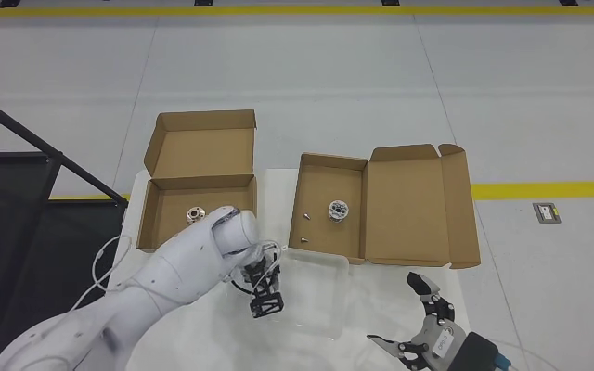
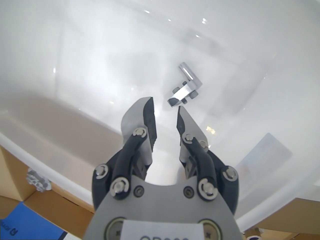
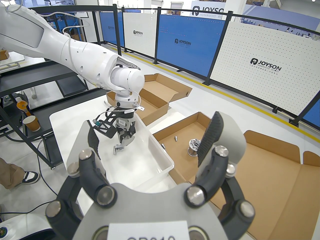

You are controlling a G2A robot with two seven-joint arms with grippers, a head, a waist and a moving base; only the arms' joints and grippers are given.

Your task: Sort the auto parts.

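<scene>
Fingers point(image 2: 150, 121) of the left gripper point(image 2: 163, 103) a little apart, gripping nothing, high over the white tub's floor. Shiny bent metal part point(image 2: 186, 88) on the tub floor, below the tips. At 10 o'clock from the tub, left box point(image 1: 167, 232) with one round part point(image 1: 194, 215). At 12 o'clock, right box point(image 1: 320, 185) with a second round part point(image 1: 338, 211) and two small bolts point(image 1: 306, 217). At 3 o'clock, right gripper point(image 1: 390, 307), spread wide, holding nothing.

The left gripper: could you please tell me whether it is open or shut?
Open: the left gripper has its fingers apart and empty, the metal bracket lying beyond their tips.
</scene>
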